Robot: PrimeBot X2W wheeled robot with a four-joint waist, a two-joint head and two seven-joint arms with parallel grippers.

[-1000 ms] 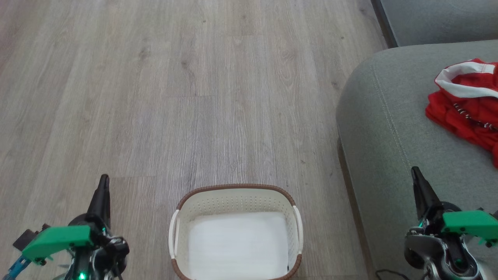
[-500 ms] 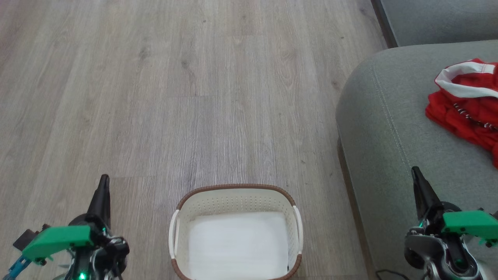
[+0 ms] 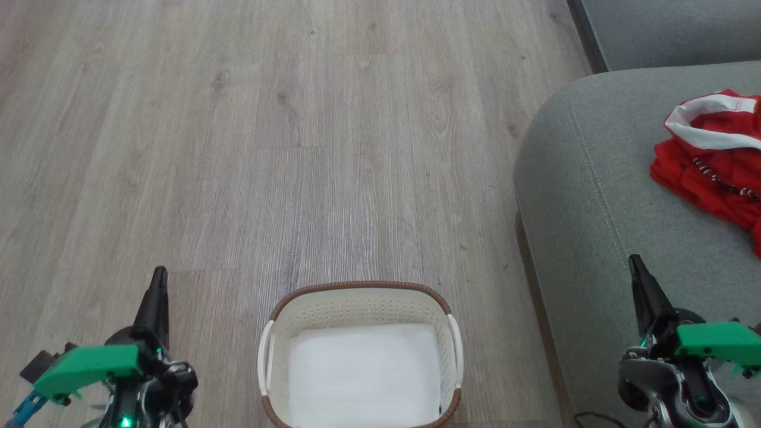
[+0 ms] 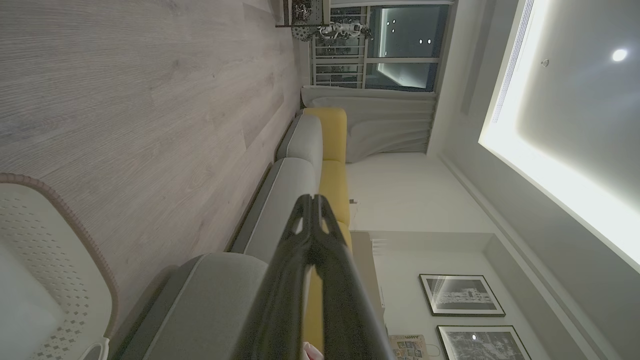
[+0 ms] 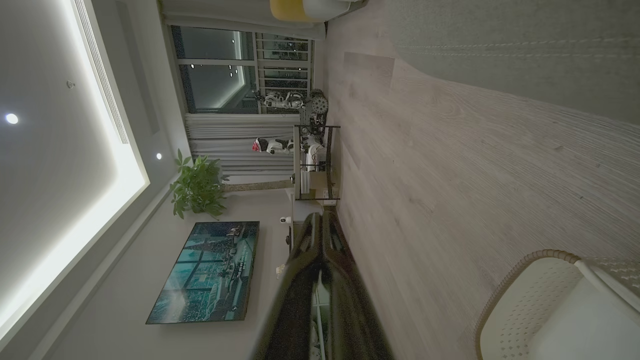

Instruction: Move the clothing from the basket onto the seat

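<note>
Red clothing [image 3: 716,157] with white trim lies bunched on the grey-green seat [image 3: 600,196] at the right edge of the head view. The cream basket [image 3: 357,306] with a brown rim stands on the floor at the bottom centre, holding nothing but its white bottom. My left gripper [image 3: 159,274] hangs shut and empty left of the basket. My right gripper [image 3: 634,260] is shut and empty over the seat's front edge. Both wrist views show the fingers pressed together, at the left gripper [image 4: 313,199] and at the right gripper [image 5: 320,216]. A corner of the basket [image 4: 45,240] shows in the left wrist view and the basket [image 5: 525,295] in the right.
Pale wood-plank floor [image 3: 297,148] stretches ahead of the basket. The sofa runs along the right; yellow back cushions [image 4: 332,150] show in the left wrist view. Far off stand a rack [image 5: 315,160], a potted plant [image 5: 197,187] and a wall screen [image 5: 210,272].
</note>
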